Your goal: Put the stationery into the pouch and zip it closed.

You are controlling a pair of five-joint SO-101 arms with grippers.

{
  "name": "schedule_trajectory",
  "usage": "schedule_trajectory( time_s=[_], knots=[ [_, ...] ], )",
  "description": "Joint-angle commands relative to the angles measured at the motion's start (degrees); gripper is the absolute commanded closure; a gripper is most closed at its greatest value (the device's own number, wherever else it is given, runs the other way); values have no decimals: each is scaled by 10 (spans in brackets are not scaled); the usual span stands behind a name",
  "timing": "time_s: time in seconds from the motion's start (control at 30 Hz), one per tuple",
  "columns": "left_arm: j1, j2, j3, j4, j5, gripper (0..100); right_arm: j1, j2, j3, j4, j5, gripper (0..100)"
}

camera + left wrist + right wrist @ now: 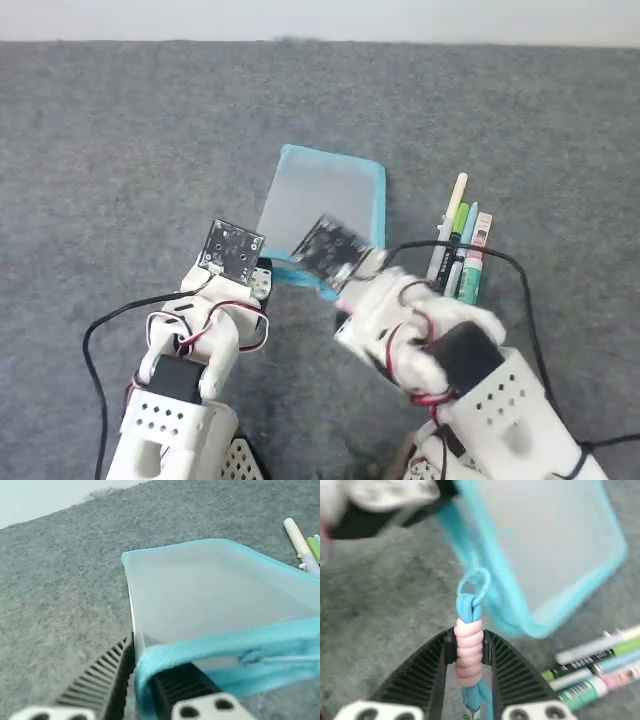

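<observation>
The right gripper [468,639] is pinching a pink ribbed zipper pull [468,656], its two black ridged fingers pressed against either side of it. A teal cord [471,605] runs through the pull and ends in a small loop just beyond the fingertips, next to the near edge of the pouch [325,200]. The left gripper [142,661] is clamped on the near left corner of the same pouch, with the teal trim caught between its fingers. The pouch is a translucent, frosted rectangle edged in teal. It lies on the grey carpeted table [120,150] near the middle of the scene, turned a little so that its far end leans to the right. Its near edge sits between the two grippers, the left one at the near left corner and the right one towards the near right. I cannot tell whether the zip stands open or closed. The pens and markers [460,245] lie outside the pouch, on the table just to its right. They are bunched side by side and run from near to far, among them a cream-capped one, a green one, a pale blue one and a pink-and-white one with a teal end. A black cable [505,262] from the right arm arches across their middles. A pale wall [320,18] borders the far edge of the table.
</observation>
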Motion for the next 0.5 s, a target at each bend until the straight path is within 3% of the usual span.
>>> schedule_trajectory(
  time_s=[0.0,0.23,0.47],
  knots=[
    [-27,-9,-15,-21,22,989,88,-14,-26,6,33,992],
    [-58,-8,-19,-21,25,989,212,110,-31,-36,59,992],
    [-84,-5,-14,-20,25,989,274,215,-69,-65,60,992]
  ],
)
